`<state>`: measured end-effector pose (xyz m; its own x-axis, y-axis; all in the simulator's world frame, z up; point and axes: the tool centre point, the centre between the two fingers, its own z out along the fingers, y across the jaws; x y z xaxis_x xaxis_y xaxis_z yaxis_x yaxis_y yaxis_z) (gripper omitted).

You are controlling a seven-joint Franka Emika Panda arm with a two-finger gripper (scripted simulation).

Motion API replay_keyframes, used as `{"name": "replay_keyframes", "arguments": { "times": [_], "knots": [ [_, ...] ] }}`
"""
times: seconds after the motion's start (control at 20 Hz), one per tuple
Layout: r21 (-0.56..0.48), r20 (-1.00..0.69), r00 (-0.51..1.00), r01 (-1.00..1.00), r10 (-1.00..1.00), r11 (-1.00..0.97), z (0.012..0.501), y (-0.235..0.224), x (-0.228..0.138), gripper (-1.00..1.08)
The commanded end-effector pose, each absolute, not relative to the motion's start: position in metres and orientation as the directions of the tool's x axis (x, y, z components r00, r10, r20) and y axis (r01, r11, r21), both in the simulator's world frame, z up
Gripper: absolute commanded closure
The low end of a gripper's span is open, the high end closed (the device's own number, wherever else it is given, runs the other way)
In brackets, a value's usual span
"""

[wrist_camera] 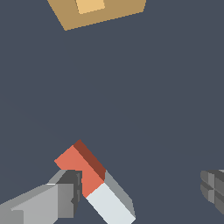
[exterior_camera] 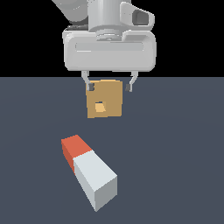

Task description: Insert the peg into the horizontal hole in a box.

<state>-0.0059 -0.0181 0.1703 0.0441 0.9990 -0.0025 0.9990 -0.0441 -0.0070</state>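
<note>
The peg lies flat on the dark floor, its orange-red end pointing toward the box. The tan box stands behind it, and the horizontal hole shows as a small square in its face. My gripper hangs open and empty above the floor, its fingertips in line with the box's top edge. In the wrist view the peg lies beside one finger, which overlaps its orange-red end. The gripper holds nothing. The box and its hole show at the picture's edge.
The dark grey floor spreads around both things. No other objects show.
</note>
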Motion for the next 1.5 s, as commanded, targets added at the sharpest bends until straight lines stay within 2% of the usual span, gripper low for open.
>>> {"name": "replay_keyframes", "arguments": {
  "times": [0.0,0.65,1.45],
  "knots": [
    [-0.007,-0.003,0.044,0.999,0.999,-0.044,0.17,-0.018,-0.006,-0.92],
    [-0.006,-0.002,-0.045,0.999,0.999,0.045,0.158,-0.032,-0.015,-0.92],
    [-0.003,0.0,-0.34,0.94,0.94,0.34,0.116,-0.085,-0.033,-0.92]
  ]
}}
